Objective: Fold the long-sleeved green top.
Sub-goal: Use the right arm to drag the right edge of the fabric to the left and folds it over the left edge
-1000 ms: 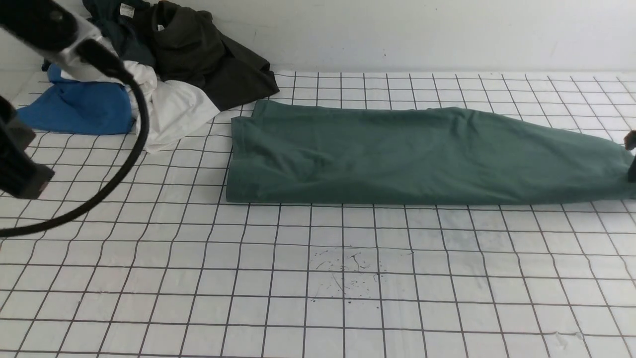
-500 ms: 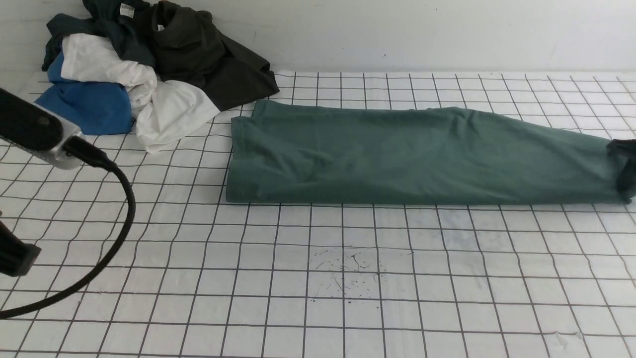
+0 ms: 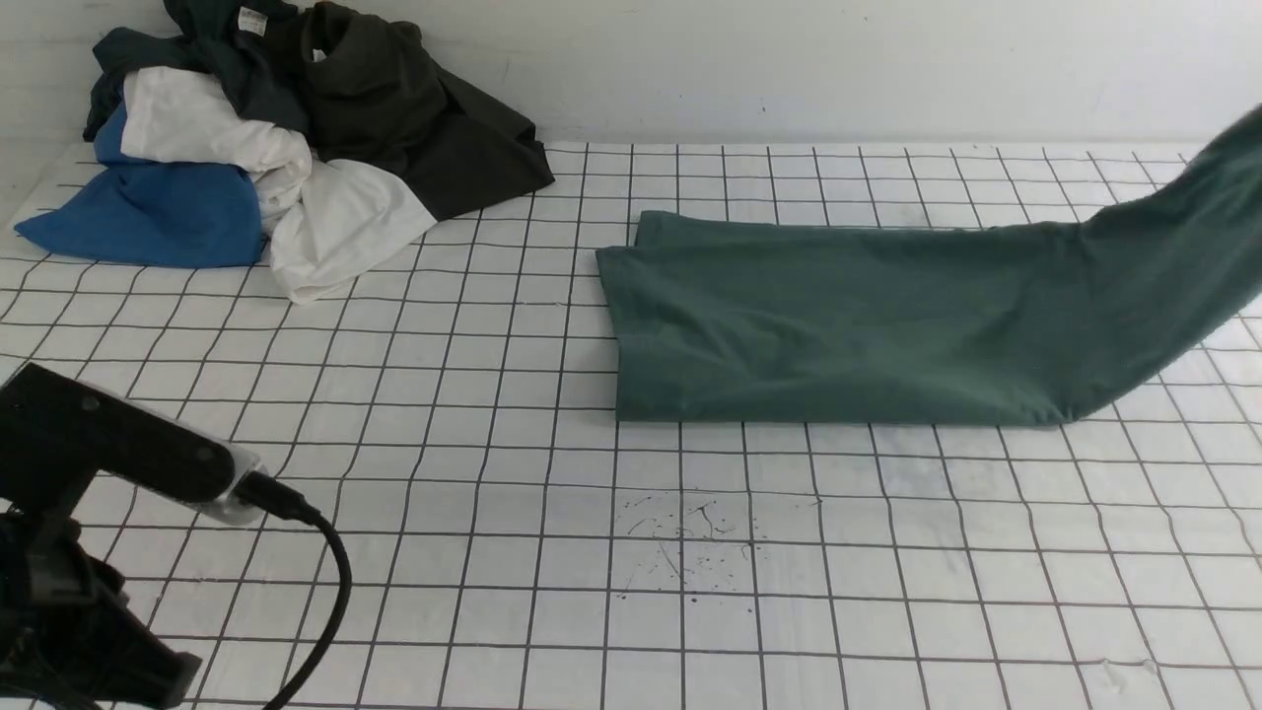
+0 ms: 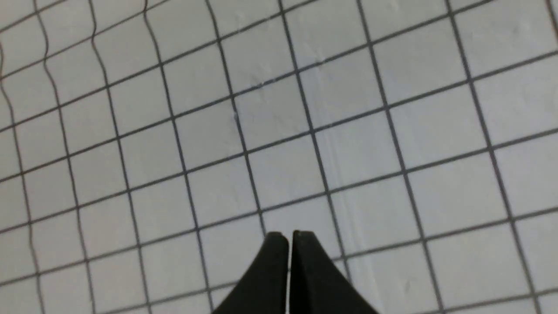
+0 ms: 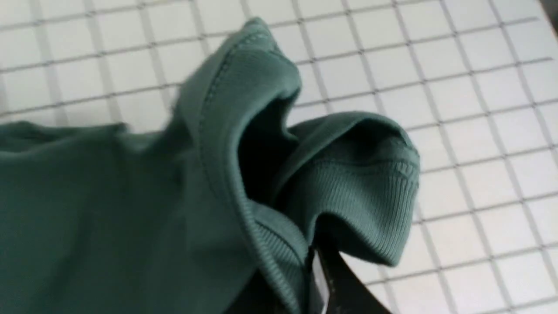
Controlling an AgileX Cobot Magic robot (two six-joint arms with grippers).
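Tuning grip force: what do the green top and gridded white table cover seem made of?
Muted green long-sleeved top: soft matte knit, probably cotton jersey; ribbed band, stitched seam visible. White black-gridded table cover: thin smooth sheet, perhaps plastic; its lines ripple.

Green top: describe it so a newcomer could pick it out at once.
On the white gridded table, look right of centre: the green long-sleeved top is a long folded band, its right end raised by the right gripper. Unlike the crumpled clothes pile at far left, it lies alone and smooth.
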